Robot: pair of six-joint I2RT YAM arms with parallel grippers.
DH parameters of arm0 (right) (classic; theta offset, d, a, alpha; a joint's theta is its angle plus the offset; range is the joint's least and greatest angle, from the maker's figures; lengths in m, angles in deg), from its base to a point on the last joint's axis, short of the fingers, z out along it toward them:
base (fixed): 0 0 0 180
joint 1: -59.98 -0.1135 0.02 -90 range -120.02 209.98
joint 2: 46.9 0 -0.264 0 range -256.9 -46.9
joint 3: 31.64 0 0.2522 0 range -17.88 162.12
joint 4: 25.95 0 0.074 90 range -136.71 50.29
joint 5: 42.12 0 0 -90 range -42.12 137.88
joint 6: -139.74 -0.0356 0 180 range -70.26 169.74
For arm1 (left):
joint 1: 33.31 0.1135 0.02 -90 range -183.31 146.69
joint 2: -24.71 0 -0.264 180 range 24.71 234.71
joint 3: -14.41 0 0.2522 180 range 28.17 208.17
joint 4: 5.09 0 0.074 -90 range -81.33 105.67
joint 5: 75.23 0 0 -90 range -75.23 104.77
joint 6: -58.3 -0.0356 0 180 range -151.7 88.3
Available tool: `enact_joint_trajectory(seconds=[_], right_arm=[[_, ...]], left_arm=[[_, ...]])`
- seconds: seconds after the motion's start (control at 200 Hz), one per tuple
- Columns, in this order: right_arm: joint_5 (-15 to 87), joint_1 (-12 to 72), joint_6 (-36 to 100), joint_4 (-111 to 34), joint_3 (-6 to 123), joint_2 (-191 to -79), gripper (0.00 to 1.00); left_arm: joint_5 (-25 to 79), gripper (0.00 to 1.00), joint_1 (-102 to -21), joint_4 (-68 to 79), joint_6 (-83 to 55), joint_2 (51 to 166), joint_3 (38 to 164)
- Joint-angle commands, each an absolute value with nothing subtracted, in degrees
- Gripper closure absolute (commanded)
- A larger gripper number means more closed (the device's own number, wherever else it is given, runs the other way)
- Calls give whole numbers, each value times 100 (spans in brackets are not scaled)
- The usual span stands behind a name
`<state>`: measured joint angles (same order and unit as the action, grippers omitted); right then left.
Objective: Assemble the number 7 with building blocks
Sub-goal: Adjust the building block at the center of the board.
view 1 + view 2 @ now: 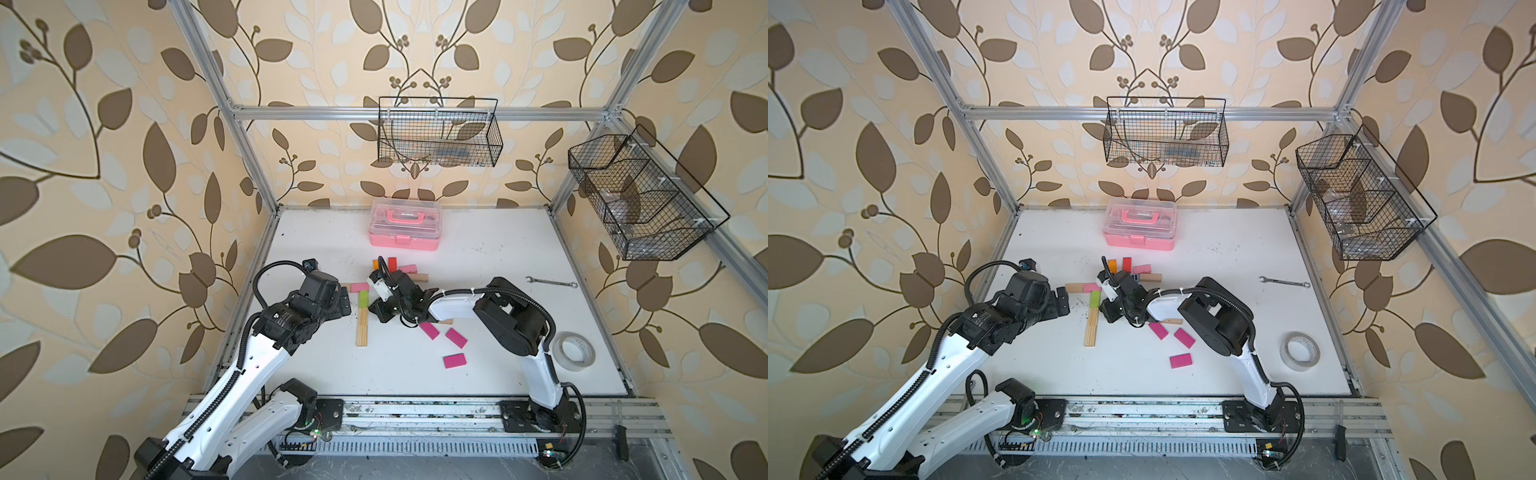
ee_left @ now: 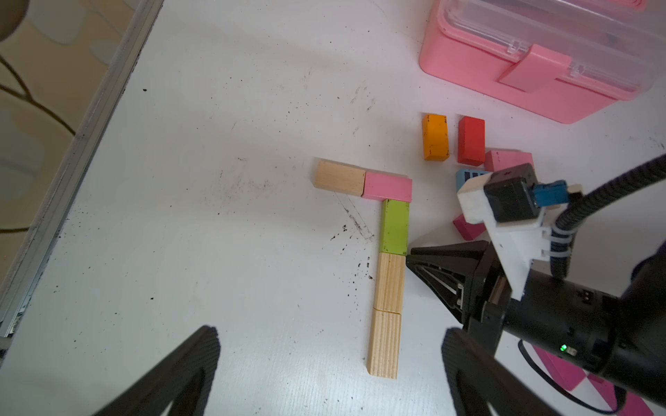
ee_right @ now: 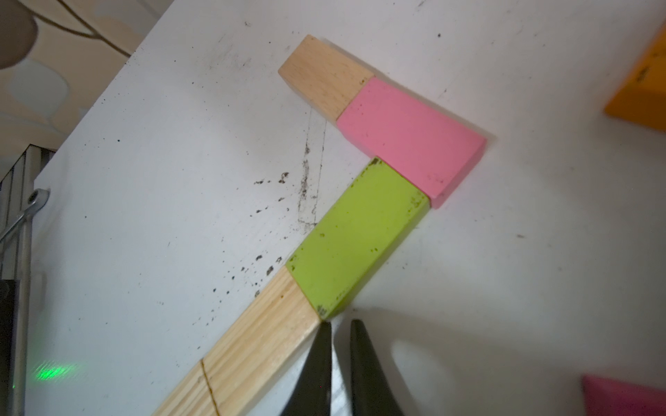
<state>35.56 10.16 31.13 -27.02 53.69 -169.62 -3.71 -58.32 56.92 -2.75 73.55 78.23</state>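
Right pincer, jaws nearly together and holding nothing, points its tips at the right edge of the 7. They sit just where the green block meets the grained block below it. Whether the tips touch the blocks cannot be told. Left pincer, spread wide and empty, is to the left of the 7's stem, below the bar, near the blocks but apart from them.

The 7 lies flat near the middle of the white counter. Its bar is a pale block joined end to end with a pink block. From under the pink block's right end the stem runs toward the robot: the green block, the grained block, then an end block of the same wood, all in line and touching.

Spare blocks lie to the right of the 7. Beyond the right pincer are an orange block and a red block side by side, with a striped block partly hidden by the arm. Nearer the robot, three magenta blocks lie apart from one another.

A pink case stands at the back of the counter. A wrench and a tape roll lie far to the right.
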Motion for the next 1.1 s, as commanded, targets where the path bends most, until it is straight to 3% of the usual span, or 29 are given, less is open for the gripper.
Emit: enact_joint_trajectory(seconds=[0.0, 0.725, 1.1], right_arm=[[3545, 988, 3105, -2916, 5268, -16981, 86], [3796, 843, 3000, -2673, 3779, -15984, 82], [4478, 1278, 3036, -3725, 2633, -13907, 56]], left_arm=[[-424, 1, -5756, 5667, -176, 7271, 7842], [73, 1, -5756, 5333, -282, 7406, 7758], [1319, 1, -5765, 4060, -362, 8333, 7646]])
